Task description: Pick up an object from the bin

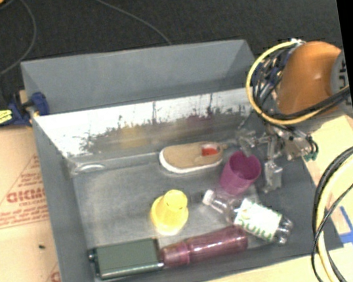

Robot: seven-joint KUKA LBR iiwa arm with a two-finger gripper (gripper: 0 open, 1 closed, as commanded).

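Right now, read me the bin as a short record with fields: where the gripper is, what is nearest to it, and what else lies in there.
gripper: gripper at the right side of the grey bin
nearest: purple cup, just left of it in the view; clear bottle with a green and white label, in front of the cup
middle: beige shoe towards the back; yellow toy
front: dark red tube along the front wall; dark box in the front left corner
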